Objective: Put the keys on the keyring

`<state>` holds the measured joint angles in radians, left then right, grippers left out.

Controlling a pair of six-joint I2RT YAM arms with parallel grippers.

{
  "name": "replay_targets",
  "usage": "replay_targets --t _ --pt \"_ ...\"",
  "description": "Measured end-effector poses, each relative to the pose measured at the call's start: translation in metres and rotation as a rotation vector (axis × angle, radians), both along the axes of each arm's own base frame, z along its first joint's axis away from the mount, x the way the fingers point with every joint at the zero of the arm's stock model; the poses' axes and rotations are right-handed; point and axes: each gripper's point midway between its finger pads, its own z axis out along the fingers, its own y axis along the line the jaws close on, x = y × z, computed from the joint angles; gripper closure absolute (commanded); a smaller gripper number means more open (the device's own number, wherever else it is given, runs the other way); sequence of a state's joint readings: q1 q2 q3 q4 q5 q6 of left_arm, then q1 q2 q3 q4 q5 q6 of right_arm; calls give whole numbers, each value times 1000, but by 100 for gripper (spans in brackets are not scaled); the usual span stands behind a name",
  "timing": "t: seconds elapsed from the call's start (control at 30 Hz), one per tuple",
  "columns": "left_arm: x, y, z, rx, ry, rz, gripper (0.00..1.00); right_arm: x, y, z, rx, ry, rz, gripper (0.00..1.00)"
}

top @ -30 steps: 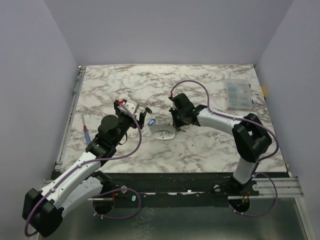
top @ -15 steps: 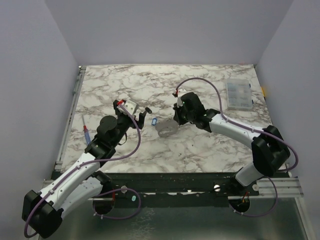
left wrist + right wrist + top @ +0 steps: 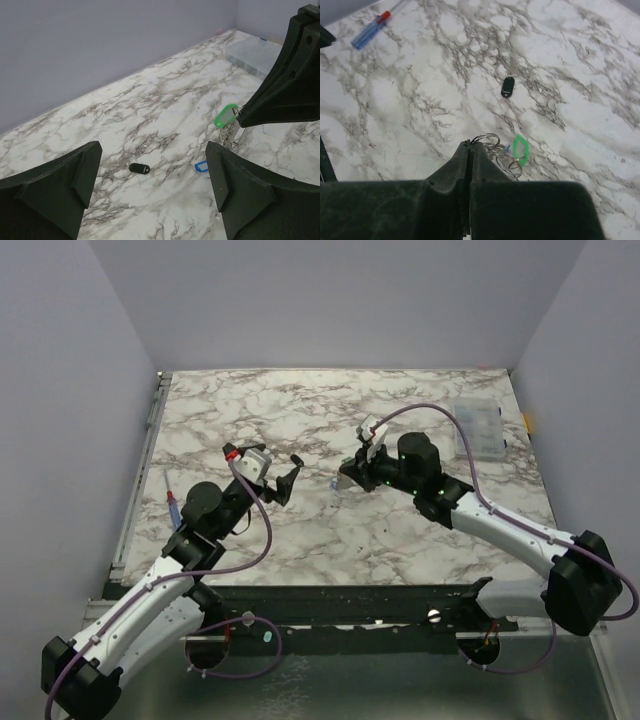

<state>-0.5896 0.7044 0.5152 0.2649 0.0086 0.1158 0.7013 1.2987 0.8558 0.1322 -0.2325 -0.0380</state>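
Observation:
My right gripper point(image 3: 470, 144) is shut on the keyring point(image 3: 488, 139), whose silvery loops and chain stick out past the closed tips. The green key point(image 3: 520, 149) hangs from those loops. In the left wrist view the green key point(image 3: 226, 115) dangles at the right gripper's tip point(image 3: 240, 111) with the chain point(image 3: 230, 136) below it. The blue key point(image 3: 201, 166) hangs in the air just under them, also visible as the blue key point(image 3: 333, 486) from above. My left gripper point(image 3: 152, 152) stands wide open and empty, aimed at that spot; from above the left gripper point(image 3: 287, 478) is left of the right gripper point(image 3: 344, 477).
A small black oval tag point(image 3: 139, 168) lies on the marble between my left fingers, and shows as the black tag point(image 3: 507, 86) from the right wrist. A blue-and-red pen tool point(image 3: 175, 508) lies at the left edge. A clear compartment box point(image 3: 477, 430) sits at the back right.
The right arm swung outward and its gripper turned, carrying the keyring and green key above the table. The left gripper opened wider and drew back slightly. The blue key now hangs further right.

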Motion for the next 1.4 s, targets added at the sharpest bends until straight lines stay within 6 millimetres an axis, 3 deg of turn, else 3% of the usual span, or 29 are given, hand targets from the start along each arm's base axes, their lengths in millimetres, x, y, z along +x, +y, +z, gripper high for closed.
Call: replay_targets --t 0.2,0.47,0.63,0.7,0.9,1.13,1.2,1.4 --pt "-13 -9 13 -20 -47 -84 16 -28 10 31 61 -117 187 99" --pt "-43 -24 26 -9 -142 -253 17 -69 23 38 81 -134 449 99" --pt "-62 -34 13 38 -190 -372 23 -88 32 47 86 -104 596 99" --pt "-69 -38 9 61 -211 -416 36 -96 32 50 88 -86 648 99" --pt "-87 -48 -7 133 -265 -540 51 -124 30 58 111 -40 797 99" --pt "-106 -59 -14 167 -310 -675 54 -144 28 64 137 14 920 99" --pt "-110 -62 -15 169 -315 -707 59 -147 28 62 140 32 938 99" --pt "-118 -70 -23 174 -300 -797 60 -152 29 56 146 97 988 99"
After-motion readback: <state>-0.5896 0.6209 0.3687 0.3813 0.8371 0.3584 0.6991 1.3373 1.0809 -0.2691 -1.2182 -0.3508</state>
